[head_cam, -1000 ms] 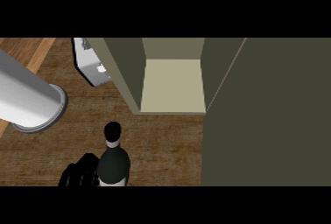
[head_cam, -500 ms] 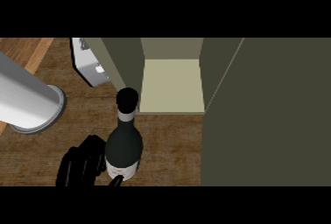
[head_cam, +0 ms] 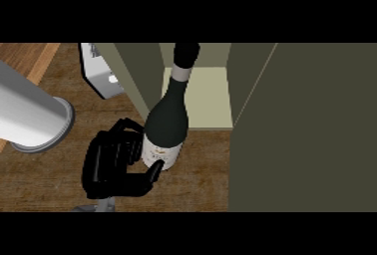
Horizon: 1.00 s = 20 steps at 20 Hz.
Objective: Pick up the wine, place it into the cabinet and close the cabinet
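**A:** What's different from a second ago?

**B:** The wine bottle (head_cam: 168, 124) has come up and forward. A second ago its cap, body and label showed low in the view, short of the cabinet (head_cam: 309, 129). Now its neck reaches past the hand, over the cabinet's pale shelf (head_cam: 210, 99).

**A:** Which hand has it?

**B:** Going by where it sits at the view's left, the left hand (head_cam: 114, 167). Its fingers are curled round the lower body of the bottle near the white label, and the thumb is pressed against the front just below the label. It's wrapped round the bottle, not spread flat.

**A:** And the other hand?

**B:** Not in view at all.

**A:** So where is the bottle relative to the hand?

**B:** The base is inside the grip; the body and neck rise ahead of the fingers, leaning slightly to the right toward the opening. The grey cylinder (head_cam: 29, 119) lies well off to the hand's left and isn't involved.

**A:** What does that mean for the job?

**B:** I'd say the pick-up is done and the carry is underway. The bottle isn't standing on the shelf yet, and the door (head_cam: 254, 84) ahead and to the right of the hand is open, so placing and closing are left.
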{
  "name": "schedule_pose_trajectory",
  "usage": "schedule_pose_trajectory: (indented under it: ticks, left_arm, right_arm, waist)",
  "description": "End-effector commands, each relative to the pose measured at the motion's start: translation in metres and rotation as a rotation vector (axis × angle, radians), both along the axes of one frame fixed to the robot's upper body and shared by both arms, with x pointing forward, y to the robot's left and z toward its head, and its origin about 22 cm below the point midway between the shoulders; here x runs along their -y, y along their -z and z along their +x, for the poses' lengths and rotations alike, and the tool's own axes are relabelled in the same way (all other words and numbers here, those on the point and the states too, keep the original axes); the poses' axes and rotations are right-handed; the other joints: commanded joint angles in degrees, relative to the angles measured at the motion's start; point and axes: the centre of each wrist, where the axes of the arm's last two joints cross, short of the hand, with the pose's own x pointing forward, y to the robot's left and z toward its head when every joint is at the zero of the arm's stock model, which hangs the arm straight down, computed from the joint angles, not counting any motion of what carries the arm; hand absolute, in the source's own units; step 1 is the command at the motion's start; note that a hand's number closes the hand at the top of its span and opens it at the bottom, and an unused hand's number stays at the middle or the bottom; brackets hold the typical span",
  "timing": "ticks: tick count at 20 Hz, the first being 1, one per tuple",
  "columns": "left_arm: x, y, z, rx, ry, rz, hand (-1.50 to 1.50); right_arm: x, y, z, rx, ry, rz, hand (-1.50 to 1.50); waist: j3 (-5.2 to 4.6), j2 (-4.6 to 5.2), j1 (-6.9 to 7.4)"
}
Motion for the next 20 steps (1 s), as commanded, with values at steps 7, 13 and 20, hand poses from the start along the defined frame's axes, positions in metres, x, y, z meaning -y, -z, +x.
schedule_pose_trajectory:
  ticks: [7, 13, 20]
  left_arm:
    - [0.046, -0.016, 0.053, 0.017, -0.052, 0.122, 1.50]
    - [0.073, -0.004, 0.054, 0.000, -0.035, 0.218, 1.50]
    - [0.084, 0.028, 0.064, -0.073, -0.059, 0.193, 1.50]
  right_arm:
    - [-0.002, 0.004, -0.012, 0.007, 0.003, 0.001, -1.50]
    - [0.006, 0.008, 0.003, 0.020, 0.009, -0.012, -1.50]
    - [0.008, -0.010, -0.016, 0.024, -0.011, -0.015, -1.50]
  waist:
    - [0.00, 0.02, -0.37]
    - [0.00, 0.03, -0.15]
    - [-0.02, 0.05, -0.52]
